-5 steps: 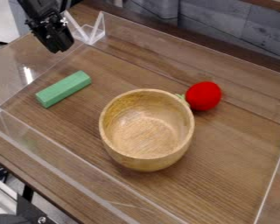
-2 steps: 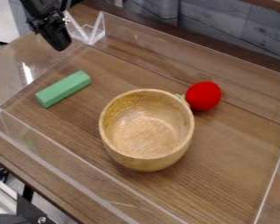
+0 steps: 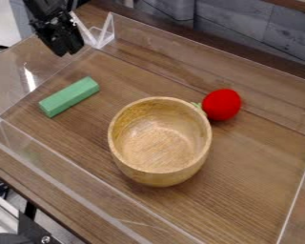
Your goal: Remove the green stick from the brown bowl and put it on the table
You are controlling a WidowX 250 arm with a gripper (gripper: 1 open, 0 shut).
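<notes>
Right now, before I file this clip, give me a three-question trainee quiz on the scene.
1. True or false: the green stick lies inside the brown bowl.
2. What sits just right of the bowl? A) red ball B) blue cup C) spoon
3. Fill in: the end effector hangs at the table's far-____ corner.

Key: 1 false; 2 A; 3 left.

The arm above the gripper (image 3: 60, 40) runs off the top edge, so only its dark lower end shows. Its fingers blur into one black mass; whether they stand apart can't be told. Far right of it, the bowl (image 3: 160, 140) rim hides the ball's (image 3: 221, 103) lower left edge.
</notes>
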